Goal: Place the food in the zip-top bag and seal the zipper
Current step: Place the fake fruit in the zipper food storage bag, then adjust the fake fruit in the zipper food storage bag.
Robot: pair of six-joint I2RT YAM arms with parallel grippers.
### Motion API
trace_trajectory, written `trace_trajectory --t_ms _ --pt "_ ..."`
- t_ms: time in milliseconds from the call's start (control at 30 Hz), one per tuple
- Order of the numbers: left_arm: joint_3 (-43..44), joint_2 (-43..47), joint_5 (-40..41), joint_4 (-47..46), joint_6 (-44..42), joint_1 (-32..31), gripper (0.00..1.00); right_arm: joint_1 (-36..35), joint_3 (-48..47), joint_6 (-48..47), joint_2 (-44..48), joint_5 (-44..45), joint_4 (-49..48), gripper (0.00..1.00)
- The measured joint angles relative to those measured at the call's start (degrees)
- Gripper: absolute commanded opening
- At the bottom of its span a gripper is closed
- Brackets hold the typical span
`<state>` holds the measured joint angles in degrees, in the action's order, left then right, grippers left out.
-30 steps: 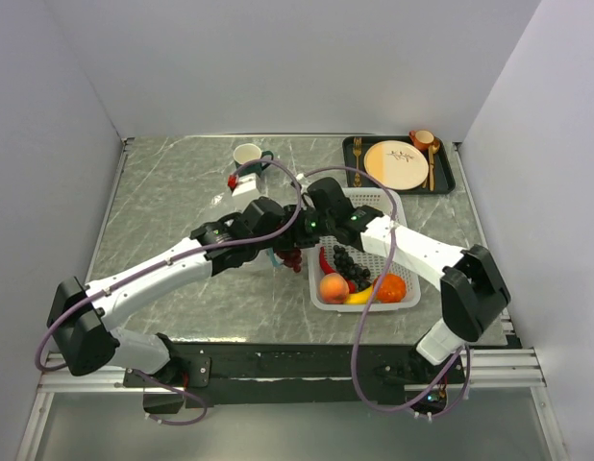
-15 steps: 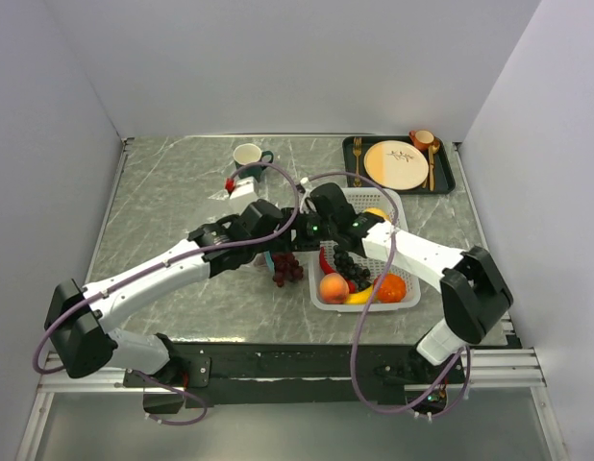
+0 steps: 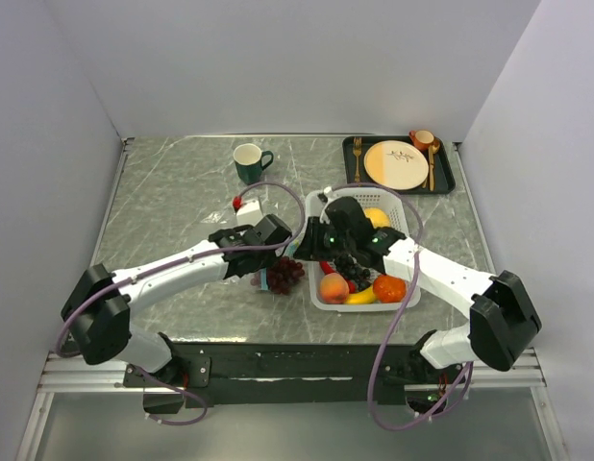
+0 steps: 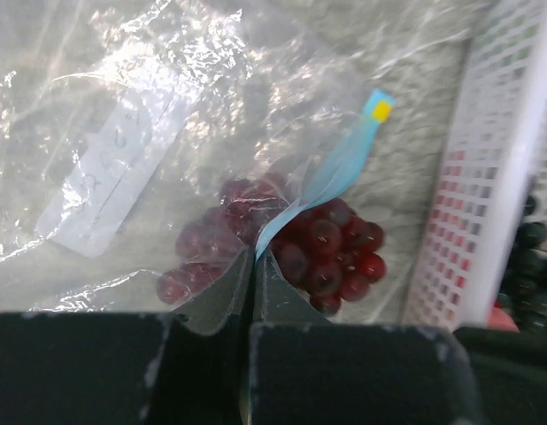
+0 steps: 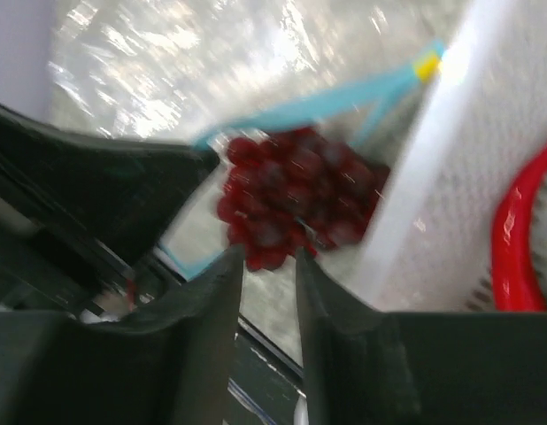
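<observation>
Your right end effector point(image 5: 266, 274) is backing off, slightly parted and empty, leaving the dark-red grape bunch point(image 4: 327, 252) only partly in the clear plastic bag point(image 4: 123, 80) just ahead of your left end effector point(image 4: 253, 270), which is pinching its teal zipper point(image 4: 335, 168).

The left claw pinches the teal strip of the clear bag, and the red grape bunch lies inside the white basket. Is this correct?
No. The left claw does pinch the teal strip, but the red grape bunch lies outside the white basket, beside it, at the mouth of the clear bag. The left wrist view shows this.
</observation>
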<state>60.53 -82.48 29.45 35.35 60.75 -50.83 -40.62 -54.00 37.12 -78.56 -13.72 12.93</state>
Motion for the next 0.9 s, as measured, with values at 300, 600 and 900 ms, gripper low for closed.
trace_trajectory --t_ms 300,600,900 --pt "-2.93 -3.5 -0.66 1.84 2.84 0.0 0.01 -6.78 3.87 1.6 -0.13 -1.14 1.27 0.28" --pt "-2.38 -3.5 -0.66 2.43 3.45 0.0 0.01 -8.63 -1.44 1.33 -6.69 10.25 7.06 0.27" --pt "-2.12 -3.52 -0.35 4.04 3.98 1.11 0.01 -8.37 -6.56 -0.22 -11.67 18.21 13.29 0.33"
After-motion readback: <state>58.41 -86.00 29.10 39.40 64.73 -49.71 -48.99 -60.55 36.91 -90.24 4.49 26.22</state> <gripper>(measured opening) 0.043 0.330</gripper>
